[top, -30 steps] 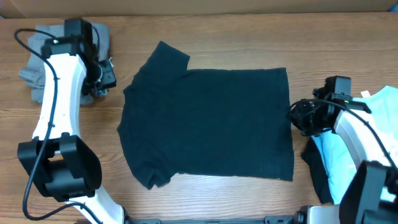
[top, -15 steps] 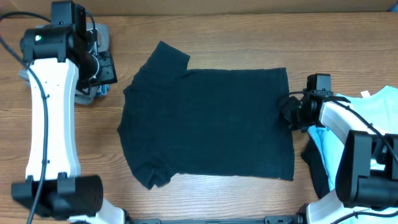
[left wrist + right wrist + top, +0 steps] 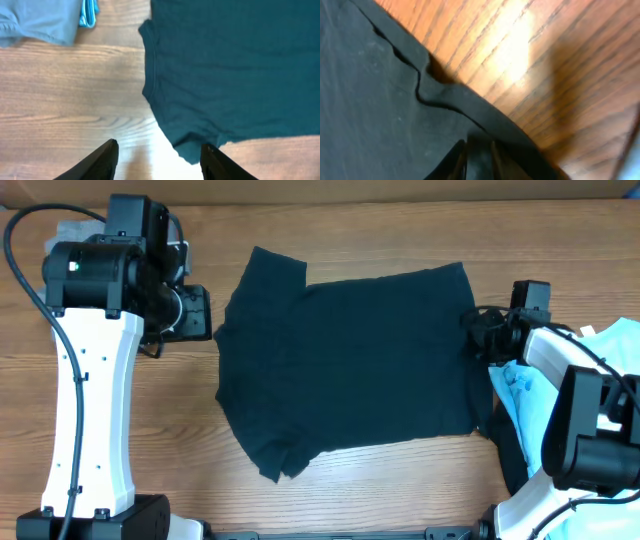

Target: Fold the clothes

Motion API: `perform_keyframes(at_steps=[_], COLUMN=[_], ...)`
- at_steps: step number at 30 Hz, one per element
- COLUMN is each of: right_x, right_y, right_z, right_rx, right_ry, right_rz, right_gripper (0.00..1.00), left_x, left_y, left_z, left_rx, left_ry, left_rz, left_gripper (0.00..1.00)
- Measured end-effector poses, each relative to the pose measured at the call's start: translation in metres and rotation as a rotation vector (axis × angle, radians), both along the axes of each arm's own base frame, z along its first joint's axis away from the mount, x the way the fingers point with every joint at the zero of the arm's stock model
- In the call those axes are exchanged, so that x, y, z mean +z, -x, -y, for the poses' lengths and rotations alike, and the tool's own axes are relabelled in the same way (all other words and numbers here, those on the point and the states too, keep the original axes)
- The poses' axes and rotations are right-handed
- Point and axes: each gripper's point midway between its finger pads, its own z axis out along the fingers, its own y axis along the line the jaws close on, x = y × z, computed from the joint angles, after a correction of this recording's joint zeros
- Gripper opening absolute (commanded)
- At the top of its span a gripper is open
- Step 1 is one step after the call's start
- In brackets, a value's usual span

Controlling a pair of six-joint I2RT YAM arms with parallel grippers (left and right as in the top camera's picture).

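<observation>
Overhead, the black T-shirt (image 3: 345,365) lay spread flat in the middle of the wooden surface (image 3: 400,490), slightly askew, its sleeves toward the left. The right tool (image 3: 477,150) was letting go of the shirt's hem at its right edge, near a light blue T-shirt (image 3: 620,345). The left tool (image 3: 159,150) hung spread above bare wood just off a sleeve.

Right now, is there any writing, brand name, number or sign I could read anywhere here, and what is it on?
No text can be read in any view.
Black T-shirt: plain cloth showing, no print visible.
Light blue T-shirt: faint white print, too small and blurred to read.
Left arm and right arm: no legible labels or numbers.
</observation>
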Motion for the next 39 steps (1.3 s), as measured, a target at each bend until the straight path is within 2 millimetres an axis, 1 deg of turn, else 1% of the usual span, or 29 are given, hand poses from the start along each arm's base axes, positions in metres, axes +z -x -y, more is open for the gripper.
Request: perform_keyframes(at_steps=[2,4,6,7,9,12,14,16,18,20,22,25,27,29,33,39], right_x=[0.003,0.008,0.020,0.029,0.056,0.106,0.139,0.166,0.182,0.188,0.185,0.179,0.177,0.176,0.175,0.175], right_y=[0.004,0.006,0.008,0.010,0.013,0.020,0.028,0.040,0.052,0.064,0.073,0.083,0.087,0.090,0.091,0.092], right_z=[-0.002,-0.004,-0.008,-0.010,-0.014,-0.022,-0.028,-0.033,-0.037,-0.040,-0.044,-0.047,-0.049,-0.049,-0.050,-0.051], right_rx=[0.028,0.054,0.083,0.096,0.122,0.152,0.170,0.184,0.192,0.197,0.201,0.215,0.230,0.244,0.258,0.269], right_ry=[-0.008,-0.019,-0.028,-0.033,-0.039,-0.050,-0.051,-0.052,-0.053,-0.064,-0.083,-0.099,-0.103,-0.101,-0.100,-0.099], right_rz=[-0.027,-0.041,-0.042,-0.034,0.007,0.095,0.153,0.197,0.215,0.202,0.169,0.121,0.107,0.100,0.098,0.096], right_gripper=[0.25,0.25,0.26,0.27,0.29,0.32,0.34,0.36,0.37,0.37,0.37,0.37,0.37,0.37,0.37,0.37], left_x=[-0.002,-0.003,-0.005,-0.007,-0.015,-0.032,-0.052,-0.077,-0.108,-0.137,-0.167,-0.206,-0.228,-0.247,-0.276,-0.282], left_y=[0.007,0.012,0.013,0.015,0.020,0.028,0.032,0.035,0.032,0.028,0.026,0.023,0.021,0.021,0.021,0.005], left_z=[-0.001,-0.003,-0.004,-0.004,-0.005,-0.006,-0.004,0.000,0.006,0.012,0.015,0.017,0.017,0.017,0.017,0.019], left_rx=[0.004,0.016,0.035,0.049,0.082,0.117,0.137,0.154,0.167,0.180,0.197,0.218,0.224,0.231,0.235,0.236], left_ry=[-0.005,-0.014,-0.016,-0.014,-0.013,-0.011,-0.004,0.002,0.018,0.033,0.048,0.068,0.073,0.075,0.073,0.087], left_rz=[-0.030,-0.052,-0.058,-0.067,-0.096,-0.151,-0.193,-0.234,-0.247,-0.244,-0.234,-0.204,-0.188,-0.185,-0.196,-0.165], left_gripper=[0.54,0.55,0.55,0.56,0.56,0.55,0.54,0.47,0.34,0.22,0.16,0.09,0.04,0.04,0.04,0.04])
